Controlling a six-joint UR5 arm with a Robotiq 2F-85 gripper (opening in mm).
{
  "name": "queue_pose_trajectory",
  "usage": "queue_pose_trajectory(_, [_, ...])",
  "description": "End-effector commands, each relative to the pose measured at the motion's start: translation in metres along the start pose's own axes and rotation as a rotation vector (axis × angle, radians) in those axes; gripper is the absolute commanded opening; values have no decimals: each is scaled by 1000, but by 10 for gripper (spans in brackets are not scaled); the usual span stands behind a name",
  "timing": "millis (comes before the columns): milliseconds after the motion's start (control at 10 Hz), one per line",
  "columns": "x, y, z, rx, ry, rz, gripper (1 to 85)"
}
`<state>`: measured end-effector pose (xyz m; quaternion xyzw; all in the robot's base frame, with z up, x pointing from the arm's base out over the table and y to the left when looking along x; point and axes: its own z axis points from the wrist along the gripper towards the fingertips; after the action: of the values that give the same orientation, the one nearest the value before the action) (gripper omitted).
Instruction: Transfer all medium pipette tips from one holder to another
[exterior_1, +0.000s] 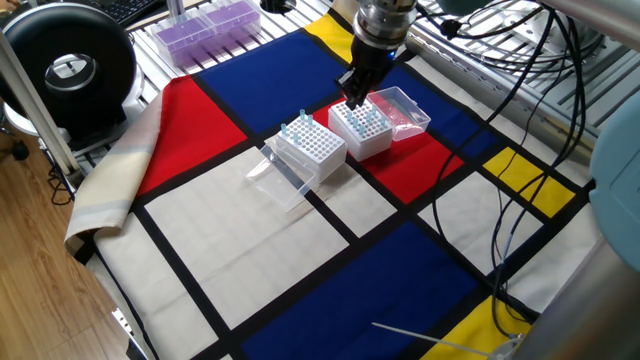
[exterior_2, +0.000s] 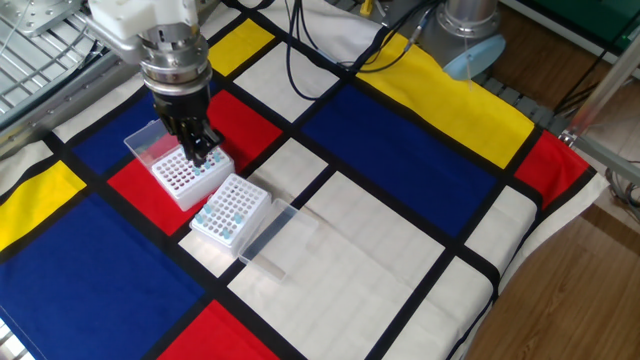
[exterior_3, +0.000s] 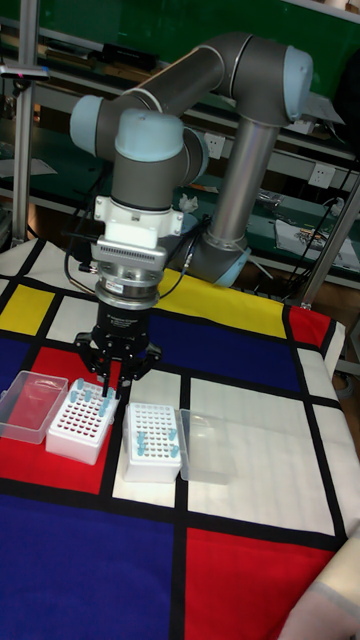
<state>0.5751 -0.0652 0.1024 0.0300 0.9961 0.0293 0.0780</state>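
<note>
Two racks: white boxes side by side at the centre of the bench (exterior_2: 400, 240), rack under the arm (exterior_2: 185, 177) (exterior_1: 362, 128) and neighbouring rack (exterior_2: 232, 210) (exterior_1: 312, 145).
Medium pipette tips (exterior_3: 152, 441): blue-topped, standing in both racks, a few in each.
Gripper (exterior_2: 198, 152) (exterior_3: 105, 394): just above the first rack, upper left of the other fixed view.
Fingers: close together; whether they pinch a tip, I cannot tell.
Lids: clear, hinged open beside each rack.

Grey arm (exterior_3: 240, 70), light-blue joint caps, black end effector (exterior_3: 110, 385).
</note>
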Motion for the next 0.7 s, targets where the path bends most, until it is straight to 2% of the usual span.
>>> queue_pose_trajectory(0, [-6, 23, -2, -3, 0, 24, 230])
queue_pose_trajectory(300, [-18, 40, 9, -16, -26, 19, 230])
queue_pose_trajectory(600, [-27, 46, 14, -22, -39, 14, 230])
